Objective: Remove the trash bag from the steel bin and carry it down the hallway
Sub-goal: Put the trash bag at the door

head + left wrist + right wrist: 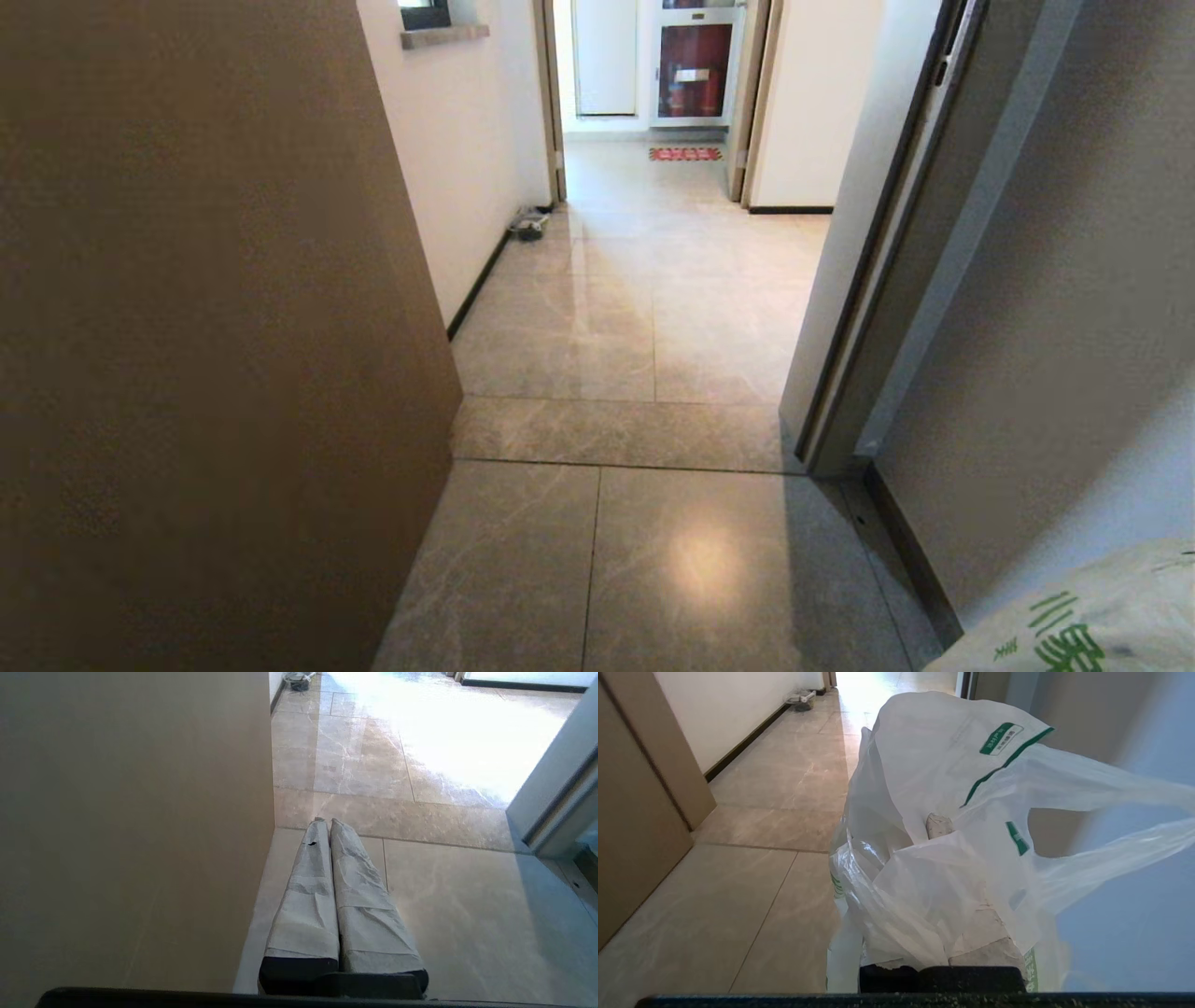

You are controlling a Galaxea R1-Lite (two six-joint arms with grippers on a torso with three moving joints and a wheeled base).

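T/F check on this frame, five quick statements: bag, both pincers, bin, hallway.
1. The right pincer is shut on the trash bag. True.
2. The left pincer carries a second bag. False: it is shut and empty, its wrapped fingers pressed together over the floor.
3. The steel bin stands in the doorway ahead. False: no bin shows in any view.
4. The hallway runs ahead to a red mat and a red cabinet at its far end. True.
5. The bag's print is blue. False: it is green, as seen at the lower right corner of the head view.
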